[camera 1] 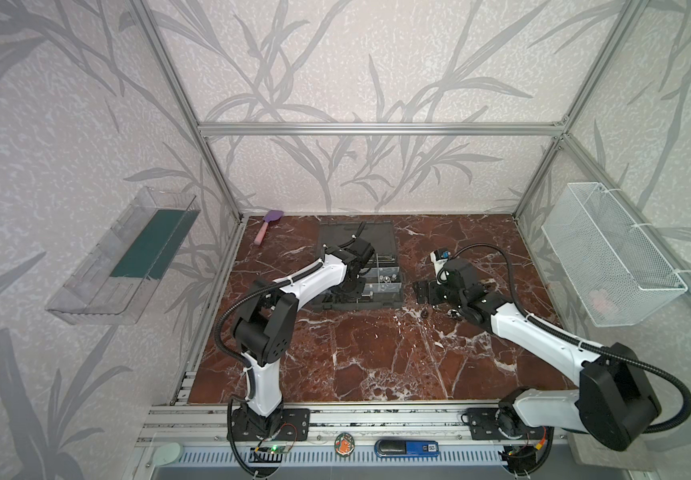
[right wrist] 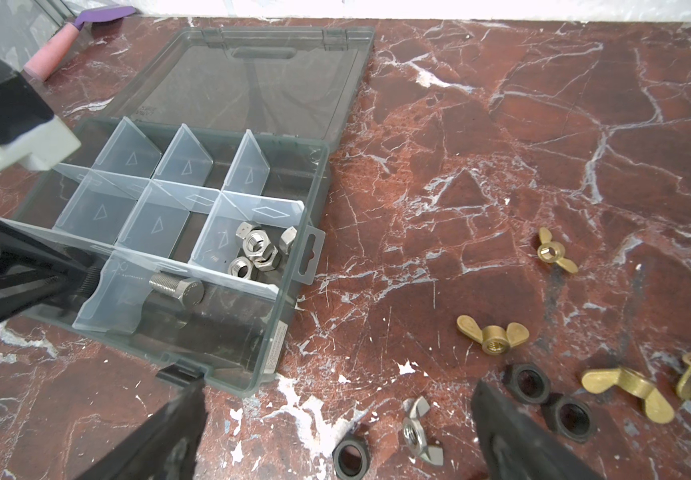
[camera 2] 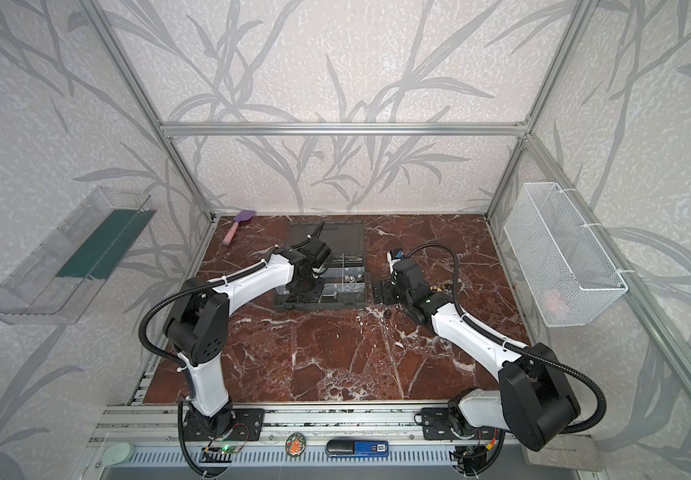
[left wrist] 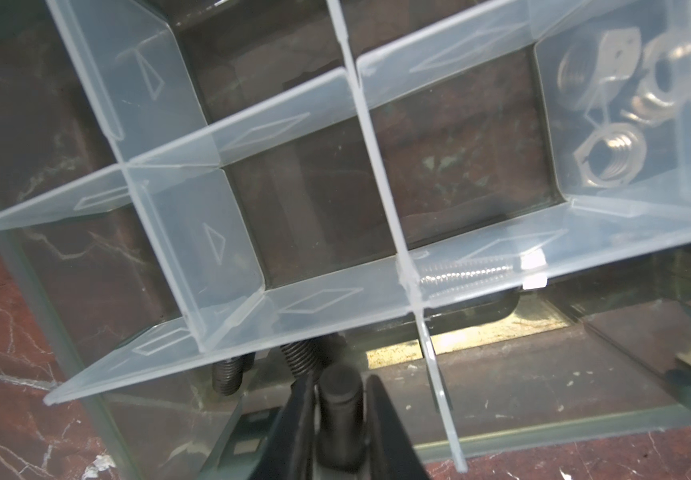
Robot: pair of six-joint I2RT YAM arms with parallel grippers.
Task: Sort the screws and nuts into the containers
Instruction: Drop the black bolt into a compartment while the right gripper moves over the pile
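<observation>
Bare tabletop (camera 1: 377, 365) before the case (camera 1: 368, 302) lies open (upright dividers (right wrist: 186, 166) crowd its inside).

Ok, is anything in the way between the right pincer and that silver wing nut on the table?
Nothing visible. The right pincer is open, with the silver wing nut lying uncovered between its fingers. A black nut lies close beside it and might get caught too.

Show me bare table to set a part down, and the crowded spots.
Free: the broad marble tabletop between the organizer case and the front rail. Crowded: right of the case, where wing nuts and black nuts lie scattered by the right tool.
</observation>
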